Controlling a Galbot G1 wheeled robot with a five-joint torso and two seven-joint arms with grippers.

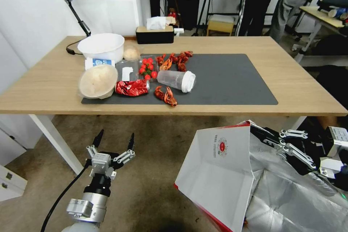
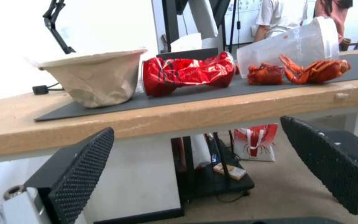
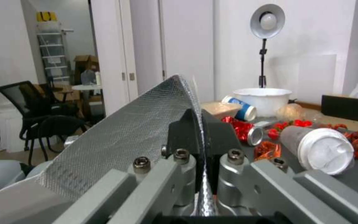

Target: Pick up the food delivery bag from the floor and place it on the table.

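Silver wrists, a black cable, black ribbed pads (image 2: 79,174) on screwed grey linkages.

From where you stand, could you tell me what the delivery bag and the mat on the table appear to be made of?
The food delivery bag, pinched at its rim by the right end effector, looks like stiff matte white paper outside, judging by its crisp folds, with a shiny crinkled silver foil lining. The mat appears to be flat, matte dark grey, perhaps rubber or felt.
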